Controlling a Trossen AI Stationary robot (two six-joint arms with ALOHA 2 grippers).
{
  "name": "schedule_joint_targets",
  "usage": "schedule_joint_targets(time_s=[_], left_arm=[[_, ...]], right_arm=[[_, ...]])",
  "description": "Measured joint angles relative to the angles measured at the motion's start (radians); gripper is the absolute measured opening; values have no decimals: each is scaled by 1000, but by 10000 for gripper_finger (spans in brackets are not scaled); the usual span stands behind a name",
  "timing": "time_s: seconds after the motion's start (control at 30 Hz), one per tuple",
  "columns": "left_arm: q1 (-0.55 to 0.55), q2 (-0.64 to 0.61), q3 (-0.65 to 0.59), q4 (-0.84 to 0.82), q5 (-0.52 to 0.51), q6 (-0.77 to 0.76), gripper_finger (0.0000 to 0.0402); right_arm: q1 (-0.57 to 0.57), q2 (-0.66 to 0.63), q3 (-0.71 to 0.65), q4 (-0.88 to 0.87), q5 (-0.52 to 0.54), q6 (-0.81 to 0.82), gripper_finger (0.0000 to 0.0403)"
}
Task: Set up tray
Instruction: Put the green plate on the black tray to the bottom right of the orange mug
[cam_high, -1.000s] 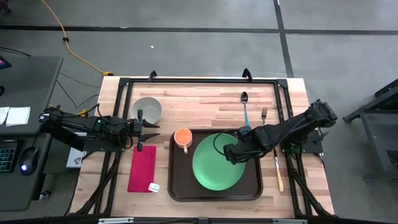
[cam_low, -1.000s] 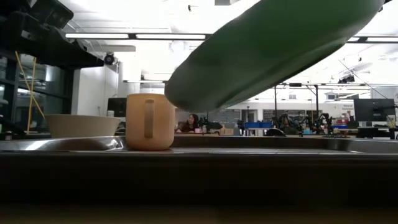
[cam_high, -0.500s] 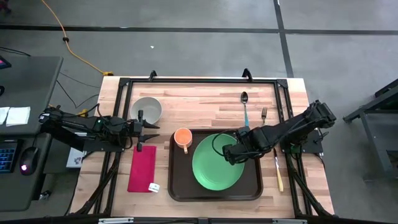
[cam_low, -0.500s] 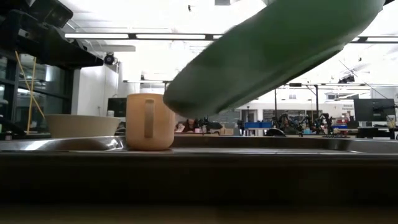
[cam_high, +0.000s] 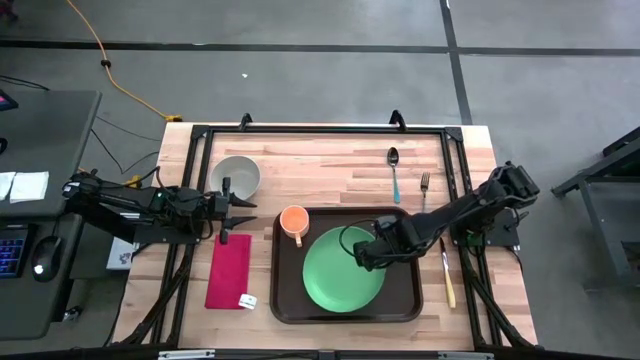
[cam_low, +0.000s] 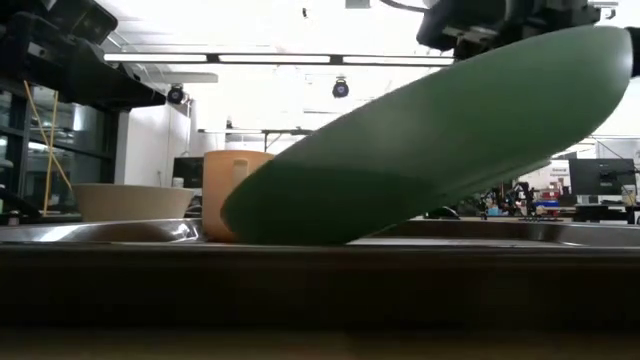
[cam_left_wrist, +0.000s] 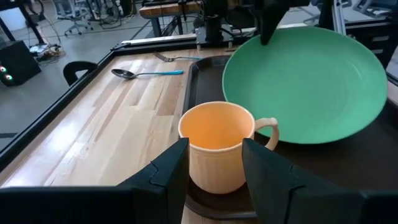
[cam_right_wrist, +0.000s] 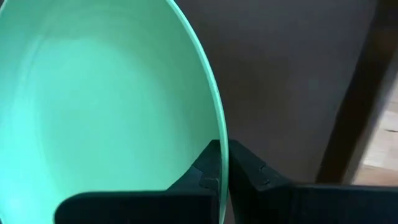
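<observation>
Right end effector (cam_high: 368, 252) pinches the tilted plate (cam_high: 343, 268) over the tray (cam_high: 290, 305) (near the cup (cam_high: 293, 221)); released early, it could knock that.

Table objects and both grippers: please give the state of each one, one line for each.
Green plate: tilted, low edge on the tray, high edge held.
Right gripper: shut on the plate's rim.
Left gripper: open, empty, beside the napkin.
Tray: flat on the table.
Orange mug: upright on the tray.
Grey bowl: upright.
Red napkin: lying flat.
Spoon: flat on the table.
</observation>
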Motion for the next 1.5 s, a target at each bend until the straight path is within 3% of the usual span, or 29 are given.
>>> schedule_joint_targets(time_s=[0.77, 1.13, 1.33, 1.5], left_arm=[[0, 0, 0, 0, 13, -10, 179], [0, 0, 0, 34, 84, 5, 179], [0, -3, 0, 108, 184, 25, 179], [0, -17, 0, 181, 356, 36, 179]], right_arm=[[-14, 40, -45, 61, -32, 9, 0], [-27, 70, -45, 77, -21, -5, 1], [-29, 85, -45, 83, -9, -3, 1], [-31, 122, -45, 145, -7, -5, 1]])
